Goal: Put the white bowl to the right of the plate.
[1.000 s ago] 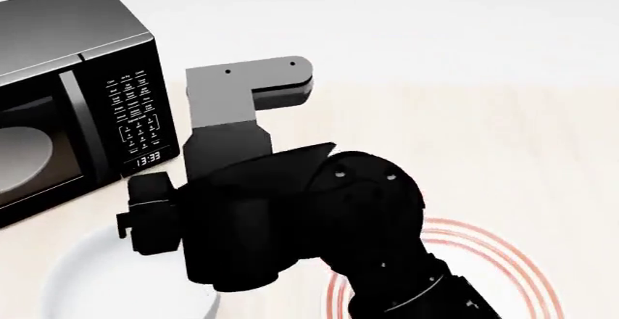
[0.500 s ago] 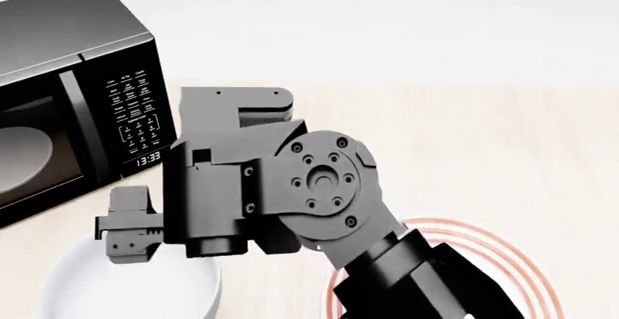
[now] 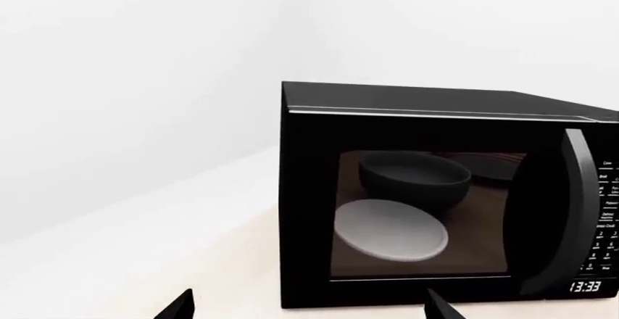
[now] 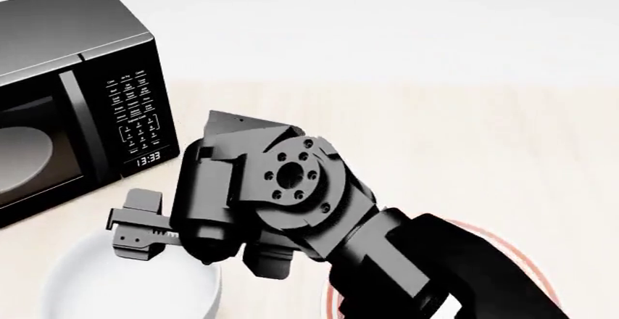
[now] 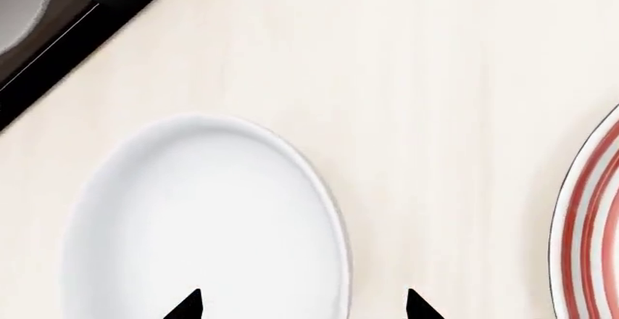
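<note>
Plate (image 5: pixel 592 225) mostly hidden behind arm, white bowl (image 5: pixel 203 217) cropped, right fingers (image 5: pixel 190 306) spread

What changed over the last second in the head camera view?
The right arm's wrist turned and dropped lower, bringing its end effector to the far rim of the white bowl, open and holding nothing. The arm now hides more of the plate. The bowl, plate and microwave stayed put.

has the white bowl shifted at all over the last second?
No. In the head view the white bowl sits at the same spot below the microwave, left of the plate. Only the right arm above it has moved.
</note>
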Robot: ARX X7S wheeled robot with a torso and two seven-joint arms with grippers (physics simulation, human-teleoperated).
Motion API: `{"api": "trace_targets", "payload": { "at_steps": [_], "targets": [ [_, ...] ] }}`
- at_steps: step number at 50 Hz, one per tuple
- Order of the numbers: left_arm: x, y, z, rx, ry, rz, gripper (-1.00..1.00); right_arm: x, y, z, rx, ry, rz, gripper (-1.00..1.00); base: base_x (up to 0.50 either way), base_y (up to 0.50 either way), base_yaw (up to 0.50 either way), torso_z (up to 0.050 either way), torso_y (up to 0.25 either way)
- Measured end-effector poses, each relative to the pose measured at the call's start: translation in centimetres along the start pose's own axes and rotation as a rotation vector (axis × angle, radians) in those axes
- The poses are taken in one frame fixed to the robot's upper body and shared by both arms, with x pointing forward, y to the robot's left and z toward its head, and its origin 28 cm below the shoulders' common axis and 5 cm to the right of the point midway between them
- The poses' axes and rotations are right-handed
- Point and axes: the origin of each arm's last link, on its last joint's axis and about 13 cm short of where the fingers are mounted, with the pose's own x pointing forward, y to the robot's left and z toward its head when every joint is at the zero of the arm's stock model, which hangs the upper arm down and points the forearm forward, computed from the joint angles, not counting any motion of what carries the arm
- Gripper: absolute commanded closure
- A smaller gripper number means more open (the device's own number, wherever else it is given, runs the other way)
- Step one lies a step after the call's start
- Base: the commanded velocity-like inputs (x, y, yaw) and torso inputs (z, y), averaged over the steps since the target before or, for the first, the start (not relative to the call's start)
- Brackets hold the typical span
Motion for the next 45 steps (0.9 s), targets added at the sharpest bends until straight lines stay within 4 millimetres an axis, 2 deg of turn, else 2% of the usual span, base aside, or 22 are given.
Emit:
{"api": "trace_targets", "payload": {
  "at_steps": [26,45],
  "targets": [
    [-0.1,0.0,0.1,0.000,-0.005,-0.003,-1.00,2.5,-1.0,-1.1,-0.010,0.026,-0.034,-1.00,0.00,0.00,0.00,0.000,0.000],
    [-0.2,0.1,0.2,-0.002,-0.009,-0.003,-1.00,4.4,-1.8,-2.9,-0.057,0.059,-0.030,-1.00,0.00,0.00,0.00,0.000,0.000]
  ]
}}
